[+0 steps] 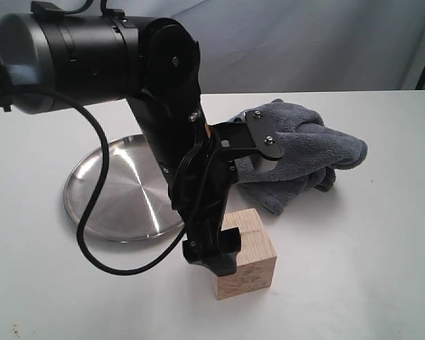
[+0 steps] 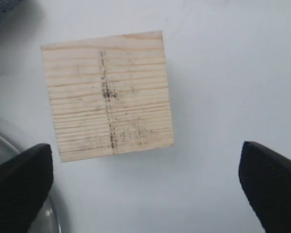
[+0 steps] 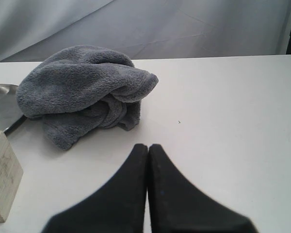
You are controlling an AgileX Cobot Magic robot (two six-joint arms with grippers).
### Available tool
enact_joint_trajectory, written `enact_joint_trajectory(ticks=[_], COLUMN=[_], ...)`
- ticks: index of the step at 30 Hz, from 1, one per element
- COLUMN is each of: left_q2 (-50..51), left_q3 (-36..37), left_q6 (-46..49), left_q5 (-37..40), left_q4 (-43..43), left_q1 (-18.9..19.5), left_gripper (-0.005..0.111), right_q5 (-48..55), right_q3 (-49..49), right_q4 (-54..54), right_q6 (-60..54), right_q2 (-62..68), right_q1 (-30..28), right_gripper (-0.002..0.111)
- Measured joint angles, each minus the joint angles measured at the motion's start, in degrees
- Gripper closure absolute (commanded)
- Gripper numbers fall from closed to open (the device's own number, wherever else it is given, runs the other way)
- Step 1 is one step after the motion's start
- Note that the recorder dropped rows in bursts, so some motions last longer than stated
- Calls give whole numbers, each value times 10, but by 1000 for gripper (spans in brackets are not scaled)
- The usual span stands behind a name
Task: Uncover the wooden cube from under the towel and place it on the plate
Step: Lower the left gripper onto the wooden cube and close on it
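Left arm (image 1: 177, 134) fills the foreground of the exterior view, angled down over the table (image 1: 354, 283). Towel (image 1: 304, 152): bunched, at 1 o'clock from the cube (image 1: 251, 258). Plate (image 1: 120, 195): at 10 o'clock from the cube, apart from it. Cube: uncovered, resting on the table beside the plate. Left gripper (image 2: 145, 189): jaws wide apart, poised at the cube, clamping nothing. Right gripper (image 3: 148, 184): jaws pressed together, holding nothing.

left hand (image 1: 212, 256) at wooden cube (image 1: 253, 261) | towel (image 1: 304, 152) bunched behind | plate (image 1: 106, 193) left
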Motion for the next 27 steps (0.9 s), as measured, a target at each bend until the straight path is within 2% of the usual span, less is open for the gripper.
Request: enact_joint_trajectory(ticks=[9,14,27], left_q2=[0,4,104], left_q3=[0,0,0], left_q6=[15,15,20], left_q5=[-58,-87,-116], left_q4=[-54,-57,-52], left_q1=[0,0,0], left_gripper=[3,3,3], right_q5=[0,0,0], right_q3=[0,0,0], right_q4=[0,0,0], right_q6=[0,0,0], right_q2=[0,0,0], right_q1=[0,0,0], right_gripper=[108,108,108])
